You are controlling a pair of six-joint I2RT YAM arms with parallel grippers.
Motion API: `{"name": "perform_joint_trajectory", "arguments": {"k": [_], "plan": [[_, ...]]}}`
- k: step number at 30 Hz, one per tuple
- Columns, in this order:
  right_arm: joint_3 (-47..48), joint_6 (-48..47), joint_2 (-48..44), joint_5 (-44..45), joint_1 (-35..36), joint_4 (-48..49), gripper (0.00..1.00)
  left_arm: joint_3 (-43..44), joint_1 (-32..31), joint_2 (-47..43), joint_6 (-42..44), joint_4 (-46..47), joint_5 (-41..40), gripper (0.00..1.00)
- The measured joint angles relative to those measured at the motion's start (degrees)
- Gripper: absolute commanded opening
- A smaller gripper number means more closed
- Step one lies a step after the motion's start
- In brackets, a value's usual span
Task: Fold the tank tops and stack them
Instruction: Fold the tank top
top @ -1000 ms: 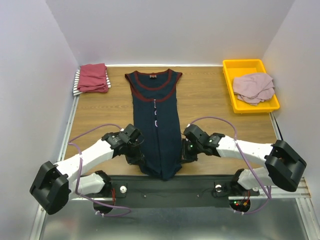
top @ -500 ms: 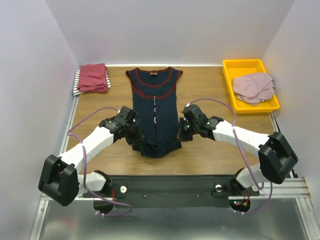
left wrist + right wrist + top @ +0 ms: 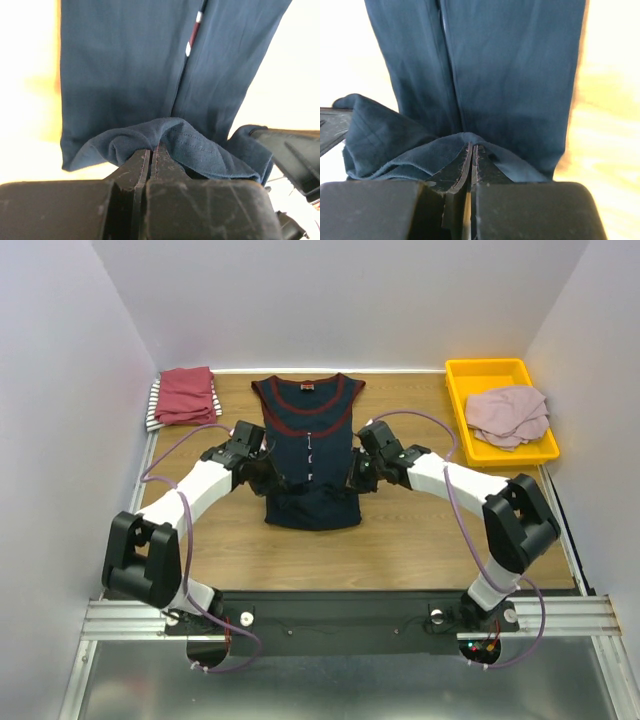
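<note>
The navy jersey (image 3: 308, 455) with maroon trim lies in the middle of the table, neck at the far side, its lower part doubled up over its middle. My left gripper (image 3: 268, 476) is shut on the hem at the jersey's left side; the wrist view shows the hem (image 3: 170, 137) pinched between the jaws. My right gripper (image 3: 356, 476) is shut on the hem at the right side, with the hem (image 3: 445, 147) bunched over its tips. A dark-red top (image 3: 187, 395) lies folded on a striped one (image 3: 154, 405) at the far left. A dusty-pink top (image 3: 508, 415) lies crumpled in the tray.
A yellow plastic tray (image 3: 487, 372) stands at the far right corner. White walls close the table on three sides. Bare wood (image 3: 400, 550) shows between the jersey and the arm bases.
Both grippers have carried the jersey's hem away from the near edge toward the neck, so the jersey now lies doubled and shorter.
</note>
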Motion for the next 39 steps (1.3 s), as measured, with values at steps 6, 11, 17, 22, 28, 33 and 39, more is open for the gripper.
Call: {"name": "perform_joint_trajectory", "arguments": {"k": [6,11,17,22,28,33,39], "plan": [[6.3,-1.9,5.9,0.3,-2.5,0.3,0.02,7.2,2.4,6.9,1.7,2.0,0.1,0.0],[12.6,-3.2,11.3,0.2,-5.0,0.9,0.01,12.5,3.5,12.4,2.6,3.6,0.5,0.0],[16.5,-4.0,16.2,0.2,-7.2,1.3,0.01,16.3,4.6,18.8,3.1,5.6,1.6,0.0],[19.5,-4.2,19.4,-0.1,-8.4,1.2,0.01,18.8,5.5,21.9,3.1,6.4,1.8,0.0],[22.6,-4.4,20.9,-0.4,-9.1,1.2,0.01,21.5,6.8,23.3,3.1,7.0,2.8,0.0],[26.6,-4.4,23.5,-0.7,-9.5,1.4,0.01,23.3,7.8,24.9,2.9,8.3,3.8,0.0],[29.2,-4.3,27.3,-0.9,-10.5,1.3,0.01,25.4,8.9,28.7,2.5,9.8,4.7,0.0]]}}
